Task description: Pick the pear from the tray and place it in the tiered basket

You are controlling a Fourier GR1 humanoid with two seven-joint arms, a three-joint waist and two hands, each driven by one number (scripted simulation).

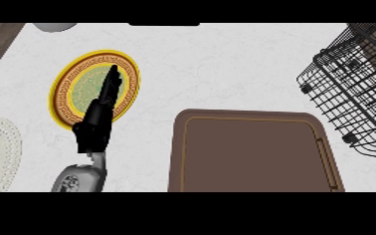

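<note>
White counter (220, 69), brown tray (253, 152), left hand (94, 129) apart

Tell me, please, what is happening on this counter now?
Only the robot's left hand shows. Its straight fingers reach over a yellow-rimmed plate and hold nothing. The brown tray beside it shows no pear, and no pear shows in the visible part of the black wire tiered basket at the right. The right hand is out of view.

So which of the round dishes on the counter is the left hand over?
The left hand is over the gold-rimmed green plate, not the pale dish at the view's left edge.
</note>
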